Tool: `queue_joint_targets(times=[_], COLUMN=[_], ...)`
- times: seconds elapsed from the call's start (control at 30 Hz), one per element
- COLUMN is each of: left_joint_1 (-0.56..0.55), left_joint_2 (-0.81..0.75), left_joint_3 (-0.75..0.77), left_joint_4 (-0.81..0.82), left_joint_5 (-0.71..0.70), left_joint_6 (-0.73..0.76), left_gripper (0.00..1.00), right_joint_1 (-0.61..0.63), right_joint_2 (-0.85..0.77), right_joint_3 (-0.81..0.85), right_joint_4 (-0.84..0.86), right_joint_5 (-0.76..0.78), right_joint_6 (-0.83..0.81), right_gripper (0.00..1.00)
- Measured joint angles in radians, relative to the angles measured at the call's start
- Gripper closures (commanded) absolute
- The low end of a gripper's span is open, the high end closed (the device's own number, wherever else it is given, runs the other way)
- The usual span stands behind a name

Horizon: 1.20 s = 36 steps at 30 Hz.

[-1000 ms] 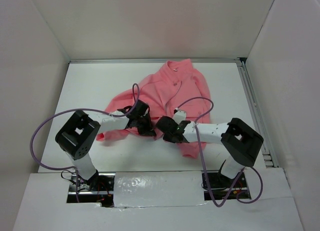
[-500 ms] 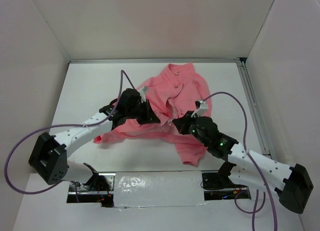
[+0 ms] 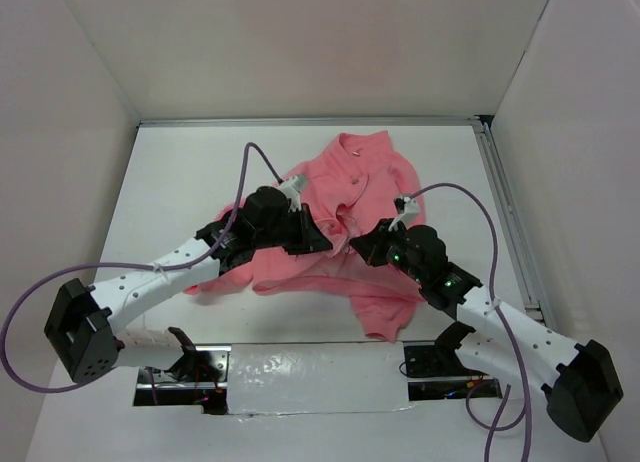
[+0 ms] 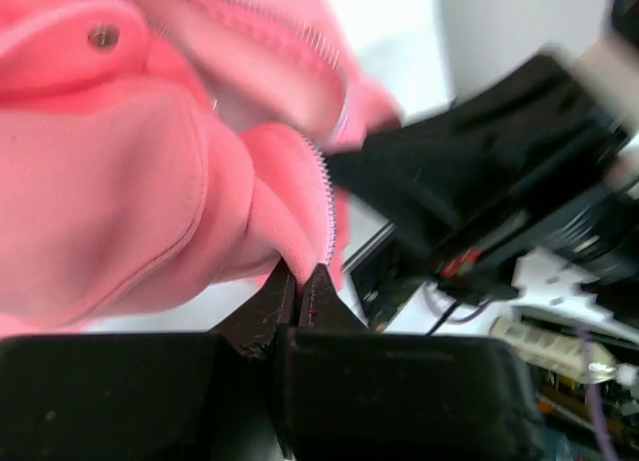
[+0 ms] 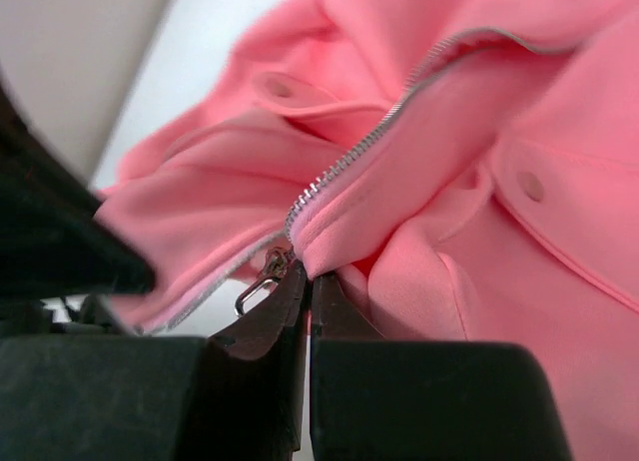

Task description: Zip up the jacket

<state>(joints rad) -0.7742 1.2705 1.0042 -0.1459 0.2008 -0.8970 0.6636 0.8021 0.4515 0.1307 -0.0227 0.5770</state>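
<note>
On the white bench (image 3: 170, 172), towards its far middle, the jacket (image 3: 350, 182) was spread, rumpled. Its open front edges (one each) were pinched in the closed jaws of the left gripper (image 4: 300, 279) and the right gripper (image 5: 306, 281), the latter just beside the zipper pull (image 5: 258, 283).

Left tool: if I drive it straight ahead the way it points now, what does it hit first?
The jacket: the left tool is shut on its zipper edge, with bunched fleece directly ahead of it. Beyond that fold the right tool looks close, though depth is unclear.
</note>
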Motion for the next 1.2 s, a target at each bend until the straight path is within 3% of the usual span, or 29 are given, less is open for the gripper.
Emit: queue_joint_targets(times=[0.1, 0.2, 0.27, 0.33, 0.47, 0.67, 0.87, 1.2], left_joint_1=[-0.018, -0.052, -0.101, -0.151, -0.182, -0.127, -0.058, -0.216], left_joint_2=[0.022, 0.036, 0.034, 0.016, -0.100, -0.137, 0.030, 0.255], left_joint_3=[-0.066, -0.188, -0.273, -0.336, -0.360, -0.188, -0.081, -0.089], left_joint_4=[-0.007, -0.035, -0.073, -0.108, -0.192, -0.253, -0.278, -0.274], left_joint_5=[0.019, 0.071, 0.105, 0.148, 0.217, 0.169, 0.091, -0.044], left_joint_6=[0.003, 0.015, 0.018, 0.037, 0.082, 0.140, 0.189, 0.266], left_gripper=[0.82, 0.36, 0.28, 0.01, 0.01, 0.01, 0.01, 0.17], right_joint_1=[-0.028, -0.040, -0.040, -0.040, -0.029, 0.037, 0.042, 0.026], right_joint_2=[0.052, 0.074, 0.073, 0.073, 0.089, 0.192, 0.271, 0.312], right_joint_3=[0.000, -0.030, -0.056, -0.072, -0.085, -0.085, -0.082, -0.074], right_joint_4=[-0.064, -0.113, -0.142, -0.171, -0.208, -0.240, -0.251, -0.237], right_joint_5=[0.012, 0.024, 0.035, 0.044, 0.060, 0.103, 0.152, 0.150], right_joint_6=[0.036, 0.081, 0.103, 0.117, 0.140, 0.190, 0.238, 0.237], right_gripper=[1.00, 1.00, 1.00, 1.00, 1.00, 1.00, 1.00, 1.00])
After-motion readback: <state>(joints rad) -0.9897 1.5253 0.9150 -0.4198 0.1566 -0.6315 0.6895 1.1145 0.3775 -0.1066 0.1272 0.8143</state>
